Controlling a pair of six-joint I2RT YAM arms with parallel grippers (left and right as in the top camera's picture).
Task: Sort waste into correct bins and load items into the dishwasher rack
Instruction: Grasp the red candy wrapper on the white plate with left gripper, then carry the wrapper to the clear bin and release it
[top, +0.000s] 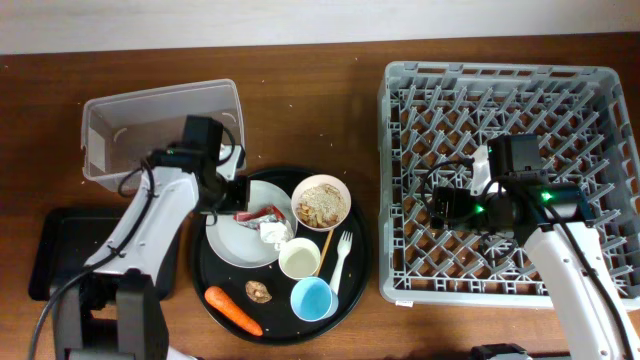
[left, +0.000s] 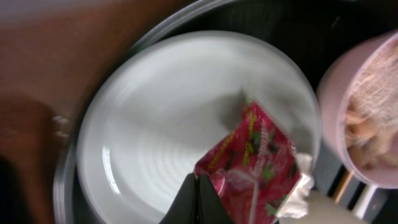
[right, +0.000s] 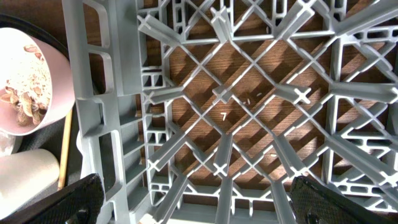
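Note:
My left gripper (left: 198, 182) is shut on the lower left corner of the red snack wrapper (left: 255, 162), which is held above the white plate (left: 161, 118). Overhead, that gripper (top: 240, 208) is over the plate (top: 232, 240), with the wrapper (top: 262, 213) and the crumpled white paper (top: 272, 231) beside it. The pink bowl (top: 321, 202) holds beige scraps. The carrot (top: 233, 310) and the brown lump (top: 259, 291) lie on the round tray's front. My right gripper (right: 196, 202) is open above the grey rack (right: 224, 93), near its left wall.
The round black tray (top: 355, 280) also carries a white cup (top: 299, 258), a light-blue cup (top: 313, 298), a white fork (top: 343, 255) and a wooden stick (top: 325, 250). A clear tub (top: 160, 125) stands behind my left arm. A shallow black tray (top: 55, 250) sits at the far left.

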